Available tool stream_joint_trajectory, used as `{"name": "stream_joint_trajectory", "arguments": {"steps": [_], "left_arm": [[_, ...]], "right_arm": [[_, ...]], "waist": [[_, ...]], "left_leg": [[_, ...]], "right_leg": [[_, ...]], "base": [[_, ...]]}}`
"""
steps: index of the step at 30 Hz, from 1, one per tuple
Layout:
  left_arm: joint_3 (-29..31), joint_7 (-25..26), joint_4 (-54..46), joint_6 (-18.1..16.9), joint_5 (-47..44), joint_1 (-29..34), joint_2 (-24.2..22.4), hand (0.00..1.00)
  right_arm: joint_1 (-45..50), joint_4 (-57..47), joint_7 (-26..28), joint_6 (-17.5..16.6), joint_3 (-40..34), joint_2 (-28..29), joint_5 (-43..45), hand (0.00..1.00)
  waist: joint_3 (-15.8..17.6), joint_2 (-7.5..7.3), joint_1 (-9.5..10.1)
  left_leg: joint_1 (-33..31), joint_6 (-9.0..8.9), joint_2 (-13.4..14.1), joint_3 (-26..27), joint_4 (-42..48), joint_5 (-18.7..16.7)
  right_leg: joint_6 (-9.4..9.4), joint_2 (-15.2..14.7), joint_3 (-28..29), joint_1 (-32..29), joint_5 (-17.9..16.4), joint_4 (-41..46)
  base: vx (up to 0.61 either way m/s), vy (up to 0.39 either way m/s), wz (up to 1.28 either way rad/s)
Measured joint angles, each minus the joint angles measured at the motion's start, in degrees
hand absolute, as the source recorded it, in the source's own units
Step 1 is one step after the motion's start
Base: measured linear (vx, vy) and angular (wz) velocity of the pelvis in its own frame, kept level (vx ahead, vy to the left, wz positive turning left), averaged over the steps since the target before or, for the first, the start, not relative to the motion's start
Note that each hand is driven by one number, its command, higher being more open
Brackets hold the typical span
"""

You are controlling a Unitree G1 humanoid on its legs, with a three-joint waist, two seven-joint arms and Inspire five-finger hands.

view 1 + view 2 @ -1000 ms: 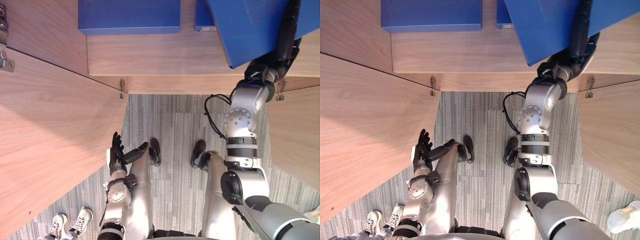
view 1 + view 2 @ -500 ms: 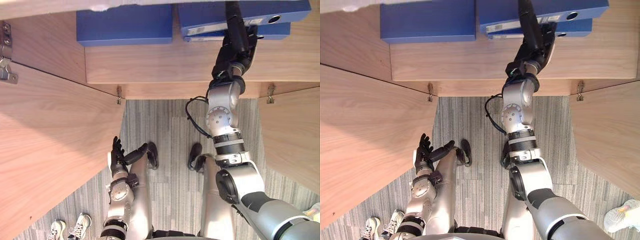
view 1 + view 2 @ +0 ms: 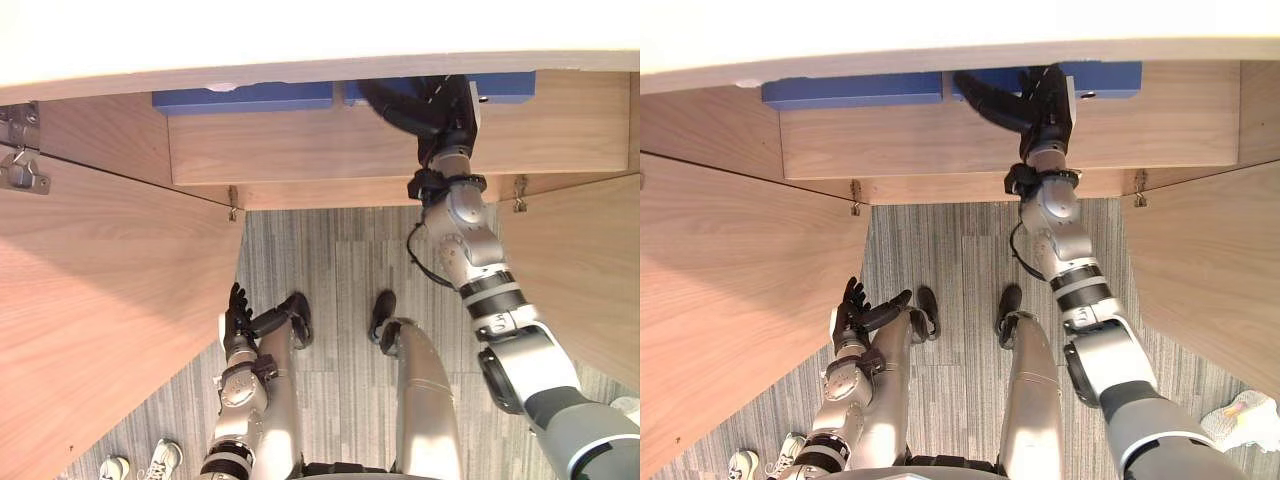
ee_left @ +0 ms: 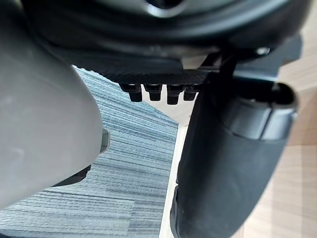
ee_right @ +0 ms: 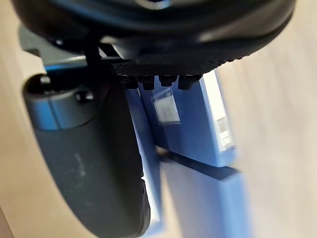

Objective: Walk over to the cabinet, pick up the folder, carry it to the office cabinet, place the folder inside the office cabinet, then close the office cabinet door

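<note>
Folder (image 5: 190, 124), blue and flat, lies on the cabinet shelf (image 3: 300, 150) just past the fingertips of the right hand (image 3: 1040, 103), seemingly stacked on another blue one beneath it. That hand is spread, its thumb (image 5: 89, 148) straight and standing off to the side, pinching nothing; whether the fingers touch the cover I cannot tell. A neighbouring folder (image 3: 243, 97) sits on the same shelf, well off to that hand's left. The left hand (image 3: 237, 318) hangs low, fingers relaxed and empty, near the open left door (image 3: 100, 320); the right door (image 3: 585, 270) is open too. The folder looks stiff-boarded, smooth and probably slippery, of modest weight. If it needs shifting, pinching across the spine edge seems safest.
</note>
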Motion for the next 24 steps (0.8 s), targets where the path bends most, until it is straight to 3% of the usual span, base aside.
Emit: {"name": "stream_joint_trajectory", "arguments": {"steps": [3, 8, 24], "left_arm": [[-0.63, -1.33, 1.09, -0.83, 0.00, 0.00, 1.26, 1.00], [-1.62, -2.97, 3.07, -1.45, 0.00, -0.01, 3.13, 1.00], [-1.54, -4.81, 5.14, -1.62, -0.09, -0.02, 5.47, 1.00]], "right_arm": [[1.03, 0.88, 3.88, -0.72, 1.14, -3.70, -0.80, 0.00], [1.10, 6.34, 5.84, -1.96, 1.93, -7.75, -1.80, 0.00], [4.02, 4.23, 6.18, -2.12, -0.51, -8.35, 0.14, 0.00]], "waist": [[-0.31, -0.59, -0.10], [-0.52, -0.94, -0.07], [-0.80, -1.47, 0.83]], "left_leg": [[0.28, -0.02, -0.66, -0.01, -1.66, 1.08], [0.78, 0.01, -1.04, -0.54, -2.28, 1.67], [-0.42, 0.05, -1.93, -0.72, -4.40, 2.99]], "right_leg": [[0.02, -0.36, -0.17, 0.13, 0.48, -0.95], [-0.07, -0.52, -0.76, 1.15, 0.95, -1.89], [-0.03, -0.89, -1.13, -0.04, 1.74, -3.38]], "base": [[-0.02, -0.044, 0.09], [-0.04, -0.028, 0.06], [0.00, -0.012, 0.01]]}}
